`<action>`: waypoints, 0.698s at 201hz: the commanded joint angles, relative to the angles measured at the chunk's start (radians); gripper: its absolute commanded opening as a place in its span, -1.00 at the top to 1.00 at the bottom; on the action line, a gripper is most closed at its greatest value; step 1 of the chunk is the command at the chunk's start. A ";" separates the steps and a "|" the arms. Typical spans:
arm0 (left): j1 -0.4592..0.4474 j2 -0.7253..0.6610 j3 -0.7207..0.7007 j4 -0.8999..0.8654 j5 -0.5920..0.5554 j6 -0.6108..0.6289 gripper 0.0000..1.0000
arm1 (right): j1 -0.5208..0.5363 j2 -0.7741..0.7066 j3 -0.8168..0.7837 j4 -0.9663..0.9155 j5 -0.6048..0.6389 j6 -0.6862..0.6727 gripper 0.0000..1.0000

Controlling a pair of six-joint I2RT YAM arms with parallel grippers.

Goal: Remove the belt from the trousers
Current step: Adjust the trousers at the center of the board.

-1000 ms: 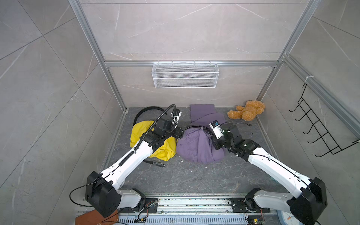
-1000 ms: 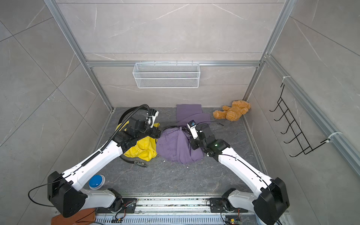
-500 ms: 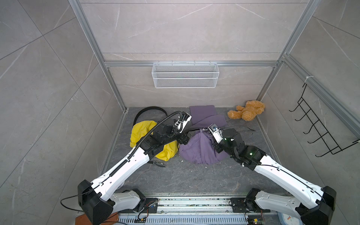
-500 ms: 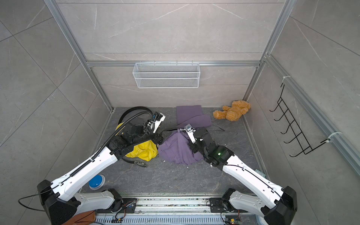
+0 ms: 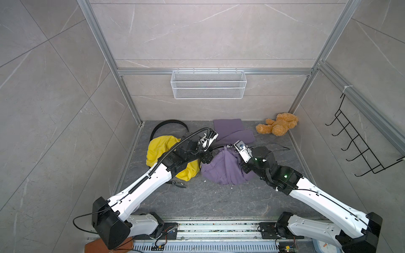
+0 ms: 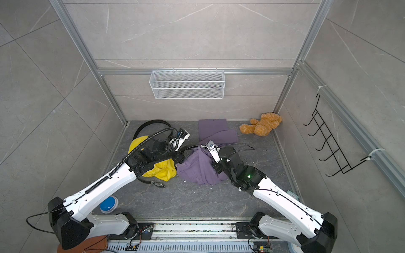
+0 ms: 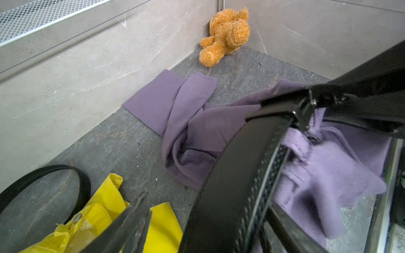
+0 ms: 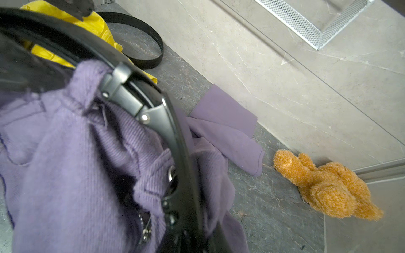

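The purple trousers [image 5: 223,168] [image 6: 197,168] lie bunched mid-floor, their legs trailing toward the back wall. A black belt [image 5: 219,146] [image 6: 192,147] arcs above the waistband between the two grippers. My right gripper [image 5: 245,167] [image 8: 192,245] is shut on the belt [image 8: 175,135], with waistband fabric [image 8: 65,164] bunched around it, and holds it off the floor. My left gripper [image 5: 206,158] [image 7: 210,203] is open. Its fingers straddle the belt strap [image 7: 241,164] just short of the metal buckle [image 7: 302,109], with a gap on one side.
Yellow trousers [image 5: 162,151] lie left of the purple ones, under my left arm, with a second black belt [image 5: 168,122] looping behind them. A teddy bear [image 5: 278,126] sits in the back right corner. A wire basket [image 5: 208,87] hangs on the back wall, a hook rack [image 5: 361,149] on the right wall.
My left gripper has moved right, from over the yellow trousers to the purple trousers' belt, and its jaws have narrowed. My right gripper has kept its grip and risen a little.
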 commanded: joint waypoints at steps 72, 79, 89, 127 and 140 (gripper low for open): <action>-0.004 0.010 -0.149 0.491 -0.095 0.141 1.00 | 0.022 -0.104 0.019 -0.024 -0.114 0.099 -0.86; -0.003 0.007 -0.173 0.550 -0.090 0.179 1.00 | 0.012 -0.116 0.027 -0.040 -0.154 0.103 -0.92; -0.002 0.002 -0.205 0.631 -0.070 0.222 1.00 | -0.014 -0.121 0.051 -0.071 -0.230 0.115 -0.98; 0.000 -0.026 -0.217 0.725 0.040 0.321 1.00 | -0.277 -0.046 0.155 -0.161 -0.809 0.151 -0.99; -0.001 -0.049 -0.211 0.721 0.058 0.342 1.00 | -0.371 0.007 0.190 -0.175 -1.018 0.155 -1.00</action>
